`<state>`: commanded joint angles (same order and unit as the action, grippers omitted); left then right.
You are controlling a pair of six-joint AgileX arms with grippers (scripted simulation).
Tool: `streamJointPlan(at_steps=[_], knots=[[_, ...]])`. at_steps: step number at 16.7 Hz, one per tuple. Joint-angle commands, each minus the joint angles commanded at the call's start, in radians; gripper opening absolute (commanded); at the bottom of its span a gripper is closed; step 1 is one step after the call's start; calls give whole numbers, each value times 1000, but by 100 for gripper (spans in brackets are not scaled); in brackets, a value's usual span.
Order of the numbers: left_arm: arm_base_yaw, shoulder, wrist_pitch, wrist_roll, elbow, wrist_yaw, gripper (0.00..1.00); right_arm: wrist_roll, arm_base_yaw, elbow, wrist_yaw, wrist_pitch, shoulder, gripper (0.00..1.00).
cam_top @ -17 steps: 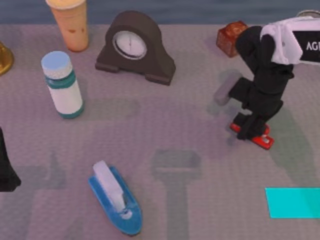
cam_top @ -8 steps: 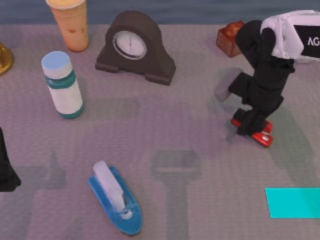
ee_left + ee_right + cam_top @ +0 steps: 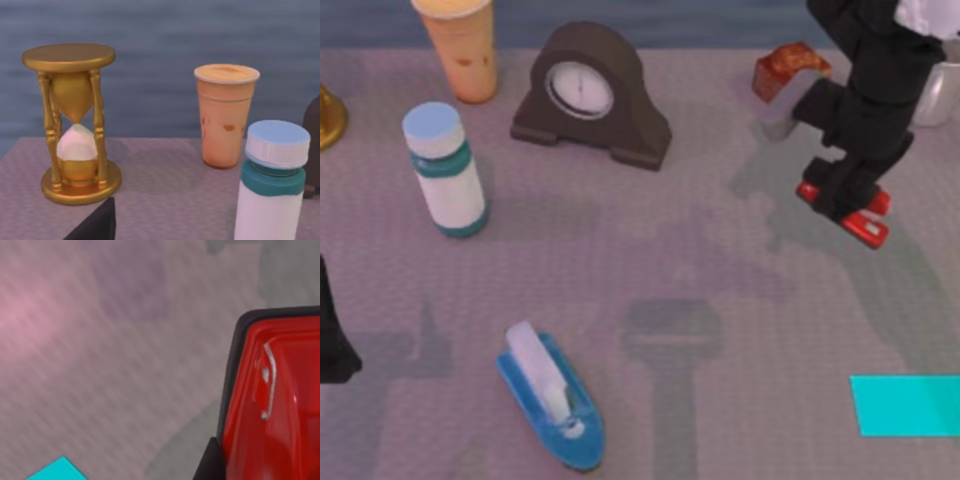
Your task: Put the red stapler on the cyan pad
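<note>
A glossy, smooth plastic-looking red stapler [image 3: 865, 226], a flat matt cyan pad [image 3: 905, 405], a shiny gold metallic hourglass [image 3: 74, 125], and a finely textured matt table [image 3: 660, 250].

We see the red stapler [image 3: 863, 221], a small glossy wedge of bright red, lying slantwise with one end toward the reddish-brown cube [image 3: 786, 68] and the other pointing away from it, its middle hidden from above. Its shadow falls apart from it on the table, so it appears lifted clear of the surface. Up close, its shiny top [image 3: 277, 405] carries a thin metal strip. We find the cyan pad [image 3: 905, 405], a flat, plain bright cyan rectangle, lying well apart from the cube, far beyond the stapler, at the table's right edge.
</note>
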<state>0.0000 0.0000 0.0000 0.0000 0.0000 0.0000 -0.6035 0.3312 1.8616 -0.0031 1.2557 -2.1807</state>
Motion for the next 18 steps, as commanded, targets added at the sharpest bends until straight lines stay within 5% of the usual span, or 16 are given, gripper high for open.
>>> streamJointPlan(at_steps=[8,18], knots=[[0,0,0,0,0,0,100,-35,21,-71,25,-13,66,0],[0,0,0,0,0,0,100,-311,212,-670,210,-76,534,0]])
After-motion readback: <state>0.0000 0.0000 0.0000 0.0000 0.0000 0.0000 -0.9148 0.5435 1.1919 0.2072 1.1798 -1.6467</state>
